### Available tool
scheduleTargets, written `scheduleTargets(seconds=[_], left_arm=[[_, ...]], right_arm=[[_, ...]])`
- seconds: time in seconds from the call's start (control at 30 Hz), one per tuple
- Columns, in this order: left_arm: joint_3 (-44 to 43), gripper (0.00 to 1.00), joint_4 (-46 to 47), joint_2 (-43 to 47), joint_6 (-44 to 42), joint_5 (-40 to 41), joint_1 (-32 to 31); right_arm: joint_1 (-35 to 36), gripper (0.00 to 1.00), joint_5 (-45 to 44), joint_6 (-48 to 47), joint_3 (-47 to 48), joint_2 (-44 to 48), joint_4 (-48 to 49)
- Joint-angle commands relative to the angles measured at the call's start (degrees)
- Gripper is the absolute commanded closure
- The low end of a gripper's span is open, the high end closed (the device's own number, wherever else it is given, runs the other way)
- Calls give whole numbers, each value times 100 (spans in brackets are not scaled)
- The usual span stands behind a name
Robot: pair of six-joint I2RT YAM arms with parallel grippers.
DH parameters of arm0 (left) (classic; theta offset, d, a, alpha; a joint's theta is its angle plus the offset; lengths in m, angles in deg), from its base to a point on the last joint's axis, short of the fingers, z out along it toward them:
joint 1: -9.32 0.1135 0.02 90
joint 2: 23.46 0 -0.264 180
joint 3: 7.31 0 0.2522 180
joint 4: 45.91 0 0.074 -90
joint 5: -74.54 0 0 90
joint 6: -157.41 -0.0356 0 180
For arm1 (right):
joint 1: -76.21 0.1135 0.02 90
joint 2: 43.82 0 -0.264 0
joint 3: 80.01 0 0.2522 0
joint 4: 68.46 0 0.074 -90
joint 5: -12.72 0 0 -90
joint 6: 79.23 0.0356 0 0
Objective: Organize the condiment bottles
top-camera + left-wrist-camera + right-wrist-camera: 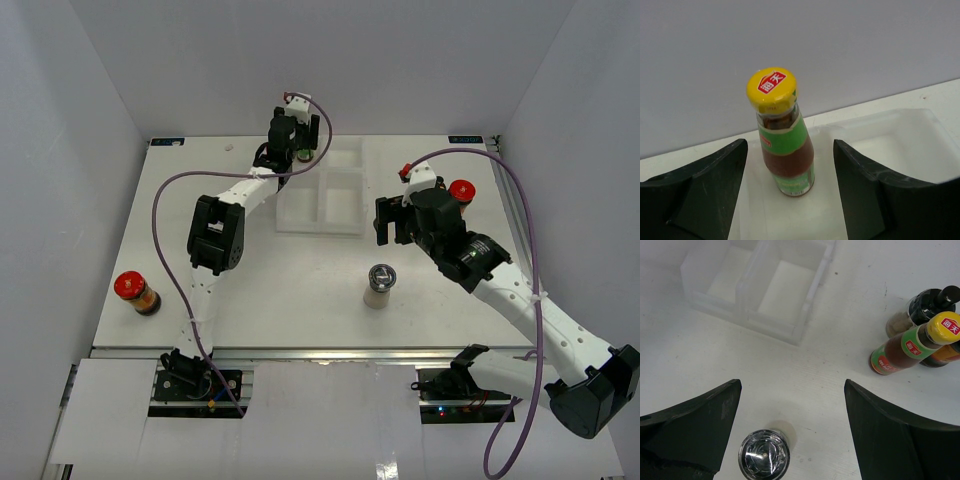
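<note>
In the far-left compartment of the white divided tray (920, 125), a slim sauce bottle (784, 135) is shown upright by the left wrist camera. It stands untouched between the widely parted fingers of the left gripper (790, 150) — white Chinese characters on its yellow cap's red patch cannot be read from above. Under the right gripper (792, 385), likewise spread and empty, the grey-lidded shaker (764, 455) stands. A second yellow-capped bottle (905, 347) beside a black-capped shaker (920, 310) is made out only there — the red-lidded amber jar (137, 293) at the table's left edge only overhead.
</note>
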Motion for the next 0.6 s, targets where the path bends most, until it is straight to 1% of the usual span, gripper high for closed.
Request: scheduleTargets(seconds=[0.0, 0.03, 0.13, 0.17, 0.2, 0.3, 0.37, 0.4, 0.43, 0.5, 0.57], left_arm=[[421, 14, 164, 1044, -140, 65, -92], [476, 9, 111, 1160, -140, 59, -95], [560, 3, -127, 1431, -140, 90, -118], [635, 2, -220, 1612, -140, 111, -130], [770, 2, -303, 1761, -117, 133, -141], [1211, 2, -557, 2447, 57, 32, -161], [1532, 2, -716, 2850, 273, -15, -194], [1638, 2, -864, 3198, 489, 15, -220], [1770, 2, -1258, 3433, 699, 27, -250], [1885, 2, -1949, 3791, 1024, 72, -338], [2173, 2, -2470, 4137, 1372, -132, -356]], right_arm=[[-1, 10, -141, -98, 41, 161, 215], [-1, 10, -146, -100, 44, 167, 209], [7, 10, -146, -69, 82, 174, 186], [2, 10, -145, -66, 109, 155, 179], [-1, 10, -331, -15, 162, 133, 134], [-8, 9, -1249, 480, 429, -236, -170], [-46, 9, -1545, 678, 602, -479, -275], [-105, 9, -1580, 758, 690, -579, -332], [-213, 9, -1491, 860, 792, -675, -380], [-645, 8, -1277, 936, 893, -792, -393], [-1037, 8, -1046, 962, 841, -785, -264]])
